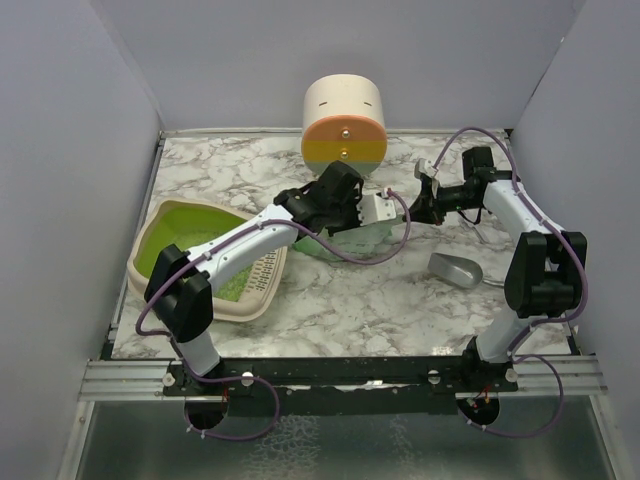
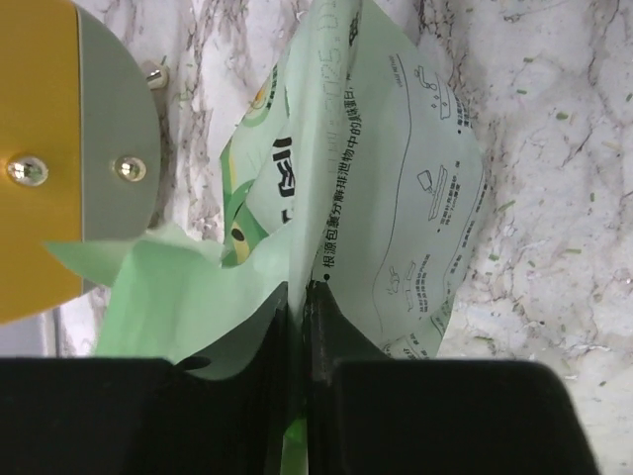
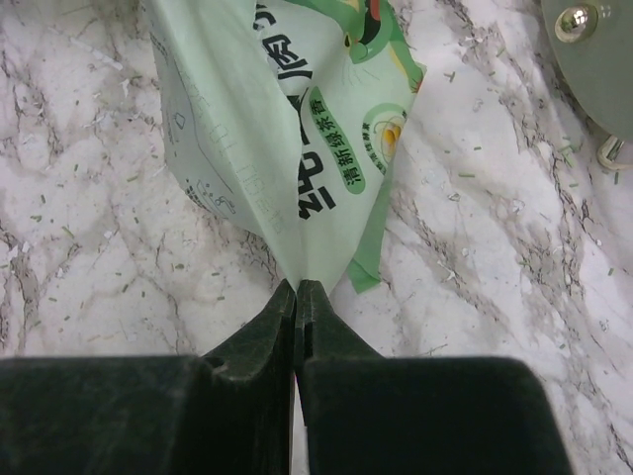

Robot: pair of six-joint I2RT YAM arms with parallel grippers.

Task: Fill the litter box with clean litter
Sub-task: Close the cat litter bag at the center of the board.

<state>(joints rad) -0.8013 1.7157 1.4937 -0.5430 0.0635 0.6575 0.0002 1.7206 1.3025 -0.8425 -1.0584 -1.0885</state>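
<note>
1. Pinching a fold of the mint-green bag (image 2: 396, 178), the left gripper (image 2: 300, 289) has its fingers nearly together on the film.
2. The right gripper (image 3: 297, 287) clamps a corner of the bag, fingers pressed tight.
3. The bag sits just in front of the cream cylinder (image 1: 344, 125); its contents are hidden.
4. The litter box (image 1: 185, 225) lies left of the cylinder, partly covered by the left arm.

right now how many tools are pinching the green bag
2: the left tool is shut on a fold of the green bag, and the right tool is shut on a corner from the opposite side. Neither grip is hidden.
</note>
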